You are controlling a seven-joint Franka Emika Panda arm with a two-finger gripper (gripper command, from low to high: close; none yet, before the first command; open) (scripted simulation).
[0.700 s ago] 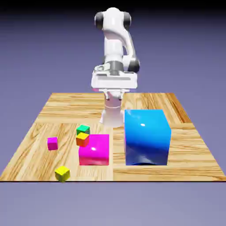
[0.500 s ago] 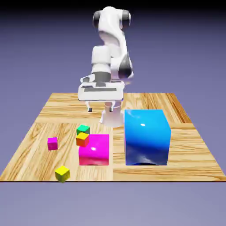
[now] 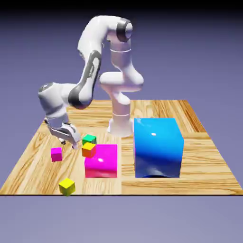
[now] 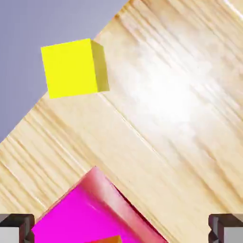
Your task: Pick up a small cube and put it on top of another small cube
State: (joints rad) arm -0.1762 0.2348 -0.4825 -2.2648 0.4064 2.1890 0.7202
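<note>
The gripper hung low in the left half of the exterior frame, just above the wooden table, with the small magenta cube just below and left of it and apart from it. To its right sat the small green cube, with the small orange cube just below it in the frame and against the upper left corner of the large magenta block. The large blue block filled the right of centre, and the small yellow cube lay near the table's front edge, lower left. In the hand view the fingertips stood wide apart at the bottom corners, pinching nothing; the magenta block rose between them at bottom centre, a sliver of orange at its foot, and the yellow cube sat upper left at the table's edge.
</note>
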